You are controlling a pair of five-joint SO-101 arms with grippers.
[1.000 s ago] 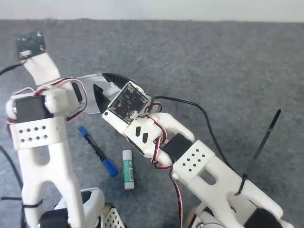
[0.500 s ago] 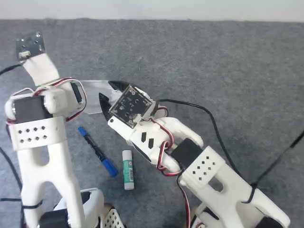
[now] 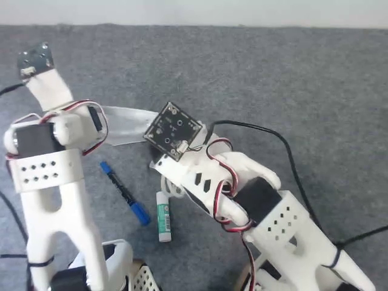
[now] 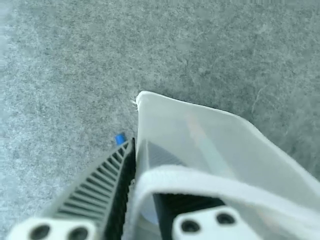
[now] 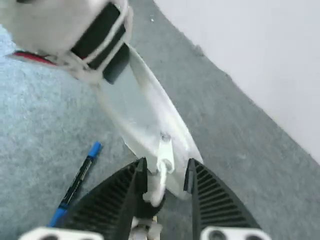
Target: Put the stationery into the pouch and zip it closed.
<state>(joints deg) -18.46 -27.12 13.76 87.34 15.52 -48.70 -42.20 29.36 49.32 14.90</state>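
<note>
Left claw clamps the pouch at centre-left, right claw grips and draws its zip pull, pen and glue stick lie nearer on the tabletop: looks like the opening step, so let go next.

One each: pouch, pen, glue stick

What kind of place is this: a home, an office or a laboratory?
Most likely a robotics test bench. A grey felt-like mat lies under everything, a plain pale wall stands behind, and the white left arm and right arm carry bare wires.
</note>
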